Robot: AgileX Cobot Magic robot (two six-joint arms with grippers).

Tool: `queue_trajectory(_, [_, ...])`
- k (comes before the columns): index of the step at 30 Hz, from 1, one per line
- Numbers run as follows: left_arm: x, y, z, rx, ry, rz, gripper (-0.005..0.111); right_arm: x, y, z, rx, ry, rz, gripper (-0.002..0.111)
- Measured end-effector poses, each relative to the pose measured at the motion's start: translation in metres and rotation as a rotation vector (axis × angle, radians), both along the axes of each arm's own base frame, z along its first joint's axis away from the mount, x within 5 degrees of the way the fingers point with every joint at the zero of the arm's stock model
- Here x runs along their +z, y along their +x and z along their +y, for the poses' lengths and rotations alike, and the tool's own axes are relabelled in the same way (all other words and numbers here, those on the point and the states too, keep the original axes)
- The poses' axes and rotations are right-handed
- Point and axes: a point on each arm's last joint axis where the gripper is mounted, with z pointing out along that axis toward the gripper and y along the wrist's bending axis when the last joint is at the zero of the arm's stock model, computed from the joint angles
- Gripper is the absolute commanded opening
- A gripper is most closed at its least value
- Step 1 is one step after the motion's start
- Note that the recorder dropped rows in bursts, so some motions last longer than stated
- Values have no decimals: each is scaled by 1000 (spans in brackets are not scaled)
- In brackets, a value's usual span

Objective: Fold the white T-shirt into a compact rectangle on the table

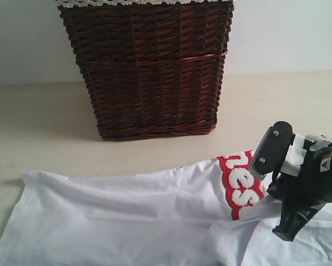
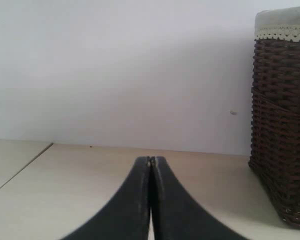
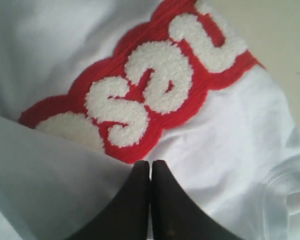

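The white T-shirt lay rumpled on the table, long axis running left to right before the basket. My right gripper, the nearer one, was closed on a pinch of the shirt, just over the red lettering end; my left gripper was closed, empty, over bare table

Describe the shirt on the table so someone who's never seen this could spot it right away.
Find the tall dark wicker basket standing on the pale table. In front of it lies a rumpled white T-shirt. Unlike the basket's lace-edged lining, it bears fuzzy white letters outlined in thick red.
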Motion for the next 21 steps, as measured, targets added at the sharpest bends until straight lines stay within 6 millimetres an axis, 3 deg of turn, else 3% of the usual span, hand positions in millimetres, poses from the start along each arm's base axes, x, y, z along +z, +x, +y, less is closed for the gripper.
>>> queue_trajectory(5, [0,0,0,0,0,0,0,6,12,-7,-76,42,-115,0])
queue_trajectory(13, [0,0,0,0,0,0,0,15,30,-34,-251,93,-251,0])
queue_trajectory(21, [0,0,0,0,0,0,0,11,37,-36,-301,117,-293,4])
